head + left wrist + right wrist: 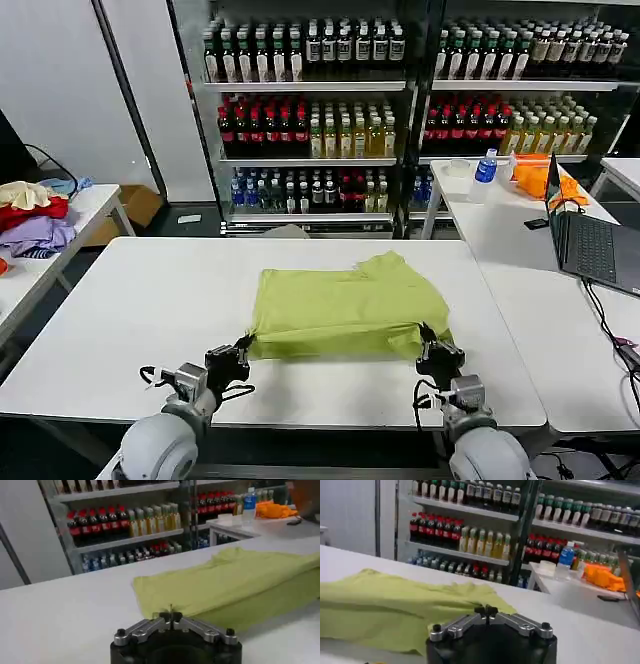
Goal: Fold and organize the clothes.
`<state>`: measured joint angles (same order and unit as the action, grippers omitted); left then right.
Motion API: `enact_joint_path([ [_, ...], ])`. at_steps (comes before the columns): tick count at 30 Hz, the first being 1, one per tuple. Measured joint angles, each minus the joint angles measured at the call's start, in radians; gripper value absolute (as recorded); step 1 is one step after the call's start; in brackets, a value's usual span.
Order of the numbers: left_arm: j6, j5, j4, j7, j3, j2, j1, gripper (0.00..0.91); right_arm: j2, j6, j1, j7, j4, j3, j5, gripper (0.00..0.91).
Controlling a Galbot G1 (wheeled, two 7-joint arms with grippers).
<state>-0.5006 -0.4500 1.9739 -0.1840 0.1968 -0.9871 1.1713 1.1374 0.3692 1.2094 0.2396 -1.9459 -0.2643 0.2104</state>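
Lime T-shirt [345, 308] sits centre of the head view, on the white table [130, 320], folded into a rough rectangle with plain side up. Its far right corner bunches up into a peak; near edge runs straight between the two grippers. Near edge looks doubled over, one layer on top of another, seen from the left wrist cam [235, 582].

Left gripper [240, 352] at the shirt's near left corner, lower left of centre. Wrist cam shows its fingertips [171, 615] together, right on the cloth edge. Looks like the cloth is pinched, though the tips hide the contact point, so not certain.

Right gripper [428, 345] at the near right corner, lower right of centre. Fingertips [489, 611] also closed together, with shirt [395, 610] edge right at them; can't confirm any cloth between them.

Around it: second white table [510, 250] butts up on the right with an open laptop [590, 235] at the right edge, an orange cloth [535, 175] and a water bottle [486, 166] further back. Garment pile [32, 215], red, purple, cream, on a side table at the left edge. Drinks shelving [400, 110] fills the upper frame.
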Motion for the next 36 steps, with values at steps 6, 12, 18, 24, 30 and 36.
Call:
enact_joint_path([
  [6,0.002,0.009,-0.045,-0.004,-0.027,-0.009,-0.041,0.353,0.012,-0.002,-0.035,-0.001,0.053,0.022,-0.024,0.635],
  [12,0.004,0.009,-0.066,-0.004,-0.037,-0.01,-0.055,0.907,0.025,-0.002,-0.045,-0.004,0.081,0.028,-0.044,0.907],
  [18,0.008,0.007,-0.069,-0.006,-0.038,-0.012,-0.055,0.907,0.035,-0.014,-0.034,-0.008,0.081,0.019,-0.054,0.907],
  [24,0.01,0.005,-0.063,-0.006,-0.031,-0.01,-0.041,0.907,0.031,-0.029,-0.001,-0.008,0.055,-0.005,-0.053,0.907],
  [30,0.008,0.0,-0.07,-0.007,-0.038,-0.021,-0.037,0.907,0.031,-0.035,0.04,-0.001,0.021,-0.037,-0.037,0.907],
  [36,0.004,-0.009,-0.088,-0.013,-0.05,-0.038,-0.049,0.907,0.043,-0.001,0.079,0.019,0.006,-0.069,0.006,0.907],
])
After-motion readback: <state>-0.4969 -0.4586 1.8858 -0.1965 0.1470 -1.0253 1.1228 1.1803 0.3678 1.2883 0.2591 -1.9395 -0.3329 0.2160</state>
